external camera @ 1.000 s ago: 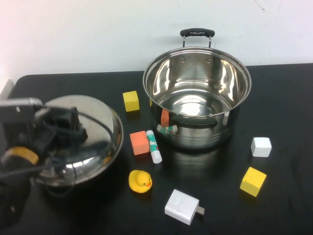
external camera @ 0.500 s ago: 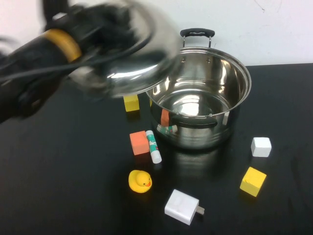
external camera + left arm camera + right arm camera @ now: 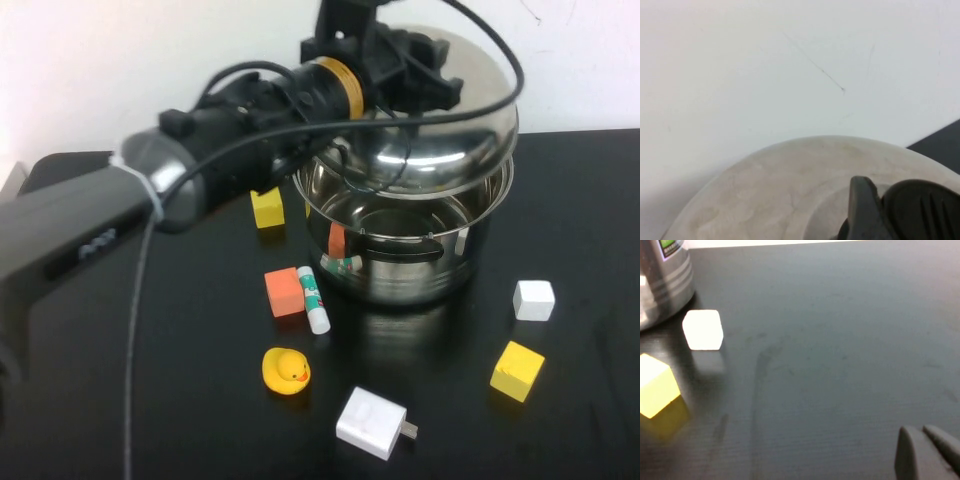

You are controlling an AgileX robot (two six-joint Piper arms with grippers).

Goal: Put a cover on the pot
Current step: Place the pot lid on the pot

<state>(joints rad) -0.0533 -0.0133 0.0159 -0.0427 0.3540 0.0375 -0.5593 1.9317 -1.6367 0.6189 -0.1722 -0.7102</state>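
pot (image 3: 400, 250): sitting at about 1 o'clock from table centre, upright, mouth partly showing under the lid; near black handle facing 6 o'clock.
lid (image 3: 450, 130): domed steel, hanging over the pot, tilted, its right edge looking level with the rim; contact with the rim can't be confirmed.
left arm: reaching in from 9 o'clock toward 1 o'clock, across the table.
left gripper (image 3: 385, 60): sitting on top of the lid, appearing to be clamping the black knob (image 3: 920, 210); exact finger spread is not showing.
right gripper (image 3: 927, 452): parking low over bare table (image 3: 840, 340) at the 3 o'clock side, fingertips lying together, carrying nothing.
progress: my read, lid is lifted and roughly over the pot; remaining is centring, levelling, lowering, letting go.
clutter: white charger (image 3: 372, 423) at 6 o'clock of pot; yellow cube (image 3: 517, 370) and white cube (image 3: 533, 300) at 4 o'clock; orange block (image 3: 285, 291), glue stick (image 3: 314, 299), rubber duck (image 3: 286, 370) at 7 o'clock; none blocking the rim.
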